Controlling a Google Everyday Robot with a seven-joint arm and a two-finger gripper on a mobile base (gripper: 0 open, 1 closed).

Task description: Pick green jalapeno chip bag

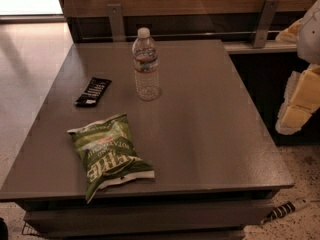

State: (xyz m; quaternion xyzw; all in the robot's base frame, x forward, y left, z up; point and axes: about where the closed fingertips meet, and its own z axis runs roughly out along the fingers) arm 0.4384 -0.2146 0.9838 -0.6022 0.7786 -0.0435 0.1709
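The green jalapeno chip bag [107, 154] lies flat near the front left of the grey table [210, 134]. It is crinkly, with white lettering and white crimped ends, and one end reaches the table's front edge. My gripper [299, 103], pale yellow and white, hangs at the right edge of the camera view. It is beyond the table's right side, higher than the table top and far from the bag. Nothing shows in it.
A clear plastic water bottle [146, 64] stands upright at the table's back middle. A small flat black packet [93, 91] lies to its left. A wooden wall with metal brackets [115, 19] runs behind. A striped object [287, 209] lies on the floor at the front right.
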